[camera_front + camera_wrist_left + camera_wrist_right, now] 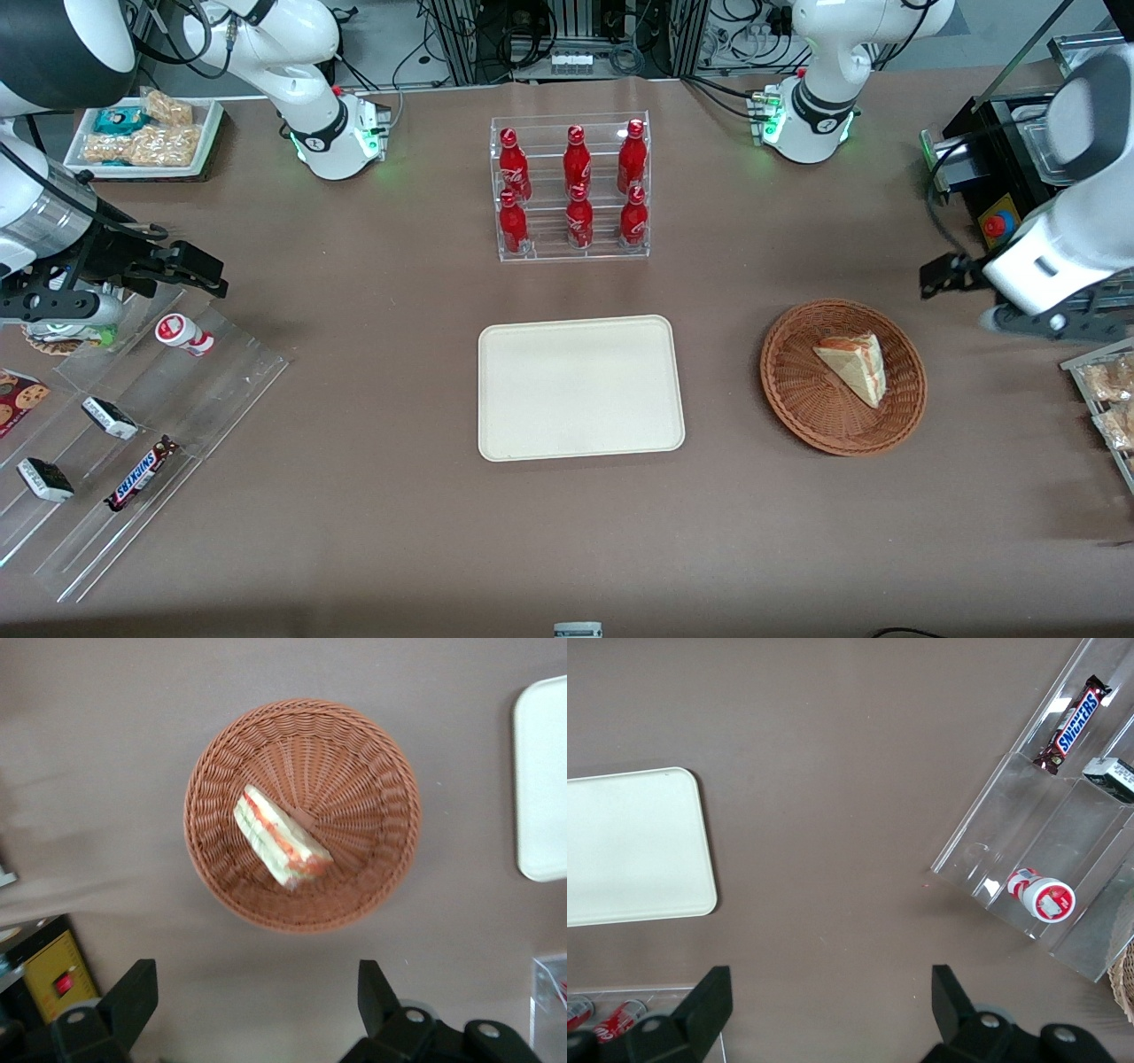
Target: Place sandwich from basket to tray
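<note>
Locate the sandwich (855,365) first: it lies in the basket (797,390), a triangular wedge resting on the woven floor slightly off centre, with its red-and-green filling edge visible in the left wrist view (282,837). The basket (381,753) stands on the brown table (354,532) toward the working arm's end, well apart from the tray (580,387).

Note that the tray carries nothing on its cream surface. It sits in the middle of the table, nearer to the front camera than the clear rack of red bottles (573,188). One rounded edge of the tray (542,780) also shows in the left wrist view.

Check the gripper (941,275): it hangs above the table just beside the basket, slightly farther from the front camera than the sandwich, and touches neither. In the left wrist view the gripper (257,1001) has its two dark fingers (133,997) spread wide with nothing between them, and the basket appears in full under the camera.

Toward the parked arm's end you see stepped clear racks (133,443) holding a Snickers bar (140,474) and a small red-and-white cup (183,334).
</note>
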Robot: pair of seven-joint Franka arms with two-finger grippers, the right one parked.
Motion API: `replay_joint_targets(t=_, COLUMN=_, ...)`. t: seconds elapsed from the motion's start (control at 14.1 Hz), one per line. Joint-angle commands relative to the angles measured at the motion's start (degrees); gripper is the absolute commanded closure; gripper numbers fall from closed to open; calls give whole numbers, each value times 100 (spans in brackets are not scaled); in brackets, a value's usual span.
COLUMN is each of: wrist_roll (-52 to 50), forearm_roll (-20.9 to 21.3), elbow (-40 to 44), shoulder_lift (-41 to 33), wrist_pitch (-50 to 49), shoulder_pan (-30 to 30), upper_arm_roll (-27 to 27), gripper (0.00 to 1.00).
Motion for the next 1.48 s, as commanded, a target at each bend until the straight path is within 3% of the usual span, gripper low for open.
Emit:
replay_joint_targets(t=0.0, wrist_roll=-474, forearm_roll=79, elbow=-1080, shoulder_lift=-135, wrist_pitch=1103, shoulder_pan=37, upper_arm_roll=-15, gripper=0)
replay_joint_targets(t=0.28, wrist_roll=-1466, forearm_roll=79, elbow=-2268, shoulder_lift=-135, wrist_pitch=2783, shoulder_pan=28, upper_arm_roll=-15, gripper=0)
replay_joint_targets(t=0.92, wrist_roll=-6115, forearm_roll=88, elbow=-2595, shoulder_lift=383, wrist_pitch=3901, shoulder_pan=-129, upper_arm_roll=-41, gripper=0)
replay_joint_targets(t=1.27, wrist_roll=-6330, forearm_roll=97, elbow=-2833, shoulder_lift=822, wrist_pitch=4562, shoulder_pan=-130, upper_arm_roll=-41, gripper=0)
replay_joint_targets(t=1.34, wrist_roll=-6312, forearm_roll=105, elbow=-2807, shoulder_lift=858, wrist_pitch=4571, shoulder_pan=-130, upper_arm_roll=-41, gripper=19)
replay_joint_targets(t=1.41, wrist_roll=-6312, forearm_roll=105, elbow=-2806, shoulder_lift=858, wrist_pitch=4562, shoulder_pan=-130, upper_arm_roll=-32, gripper=56)
